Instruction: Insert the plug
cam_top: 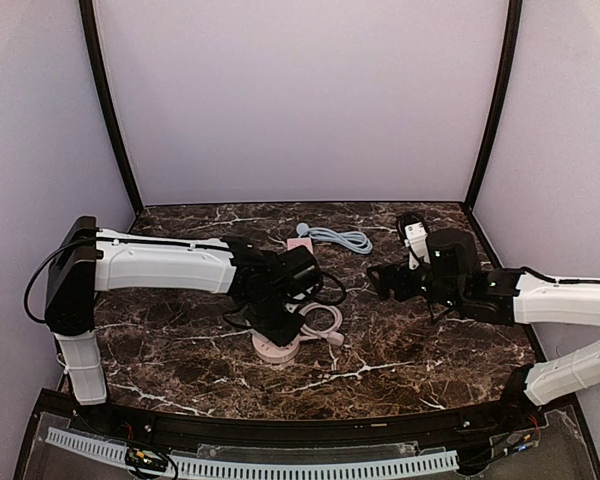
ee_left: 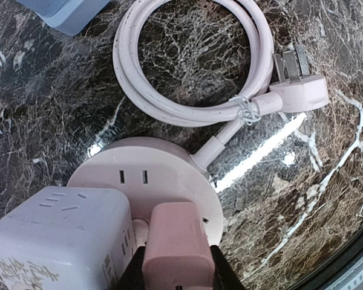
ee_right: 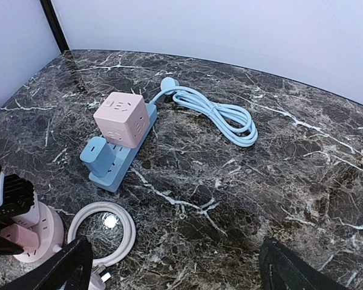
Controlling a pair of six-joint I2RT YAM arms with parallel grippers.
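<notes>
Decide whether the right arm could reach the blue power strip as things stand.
Probably yes: the right gripper is open and empty, and nothing stands between it and the blue power strip.

Table (cam_top: 400, 350): dark brown marble, white veins; glare (ee_left: 260, 154) seen on it. Enclosed by plain pale walls (cam_top: 300, 100) at 9, 12 and 3 o'clock. Black poles (cam_top: 108, 105) set at 11 and 1. White slotted duct (cam_top: 280, 467) fitted at 6.

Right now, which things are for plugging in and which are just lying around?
For the job: left hand, pink plug it grips, round pink socket base.
Just lying about: blue power strip, pink cube on it, blue cable.
</notes>
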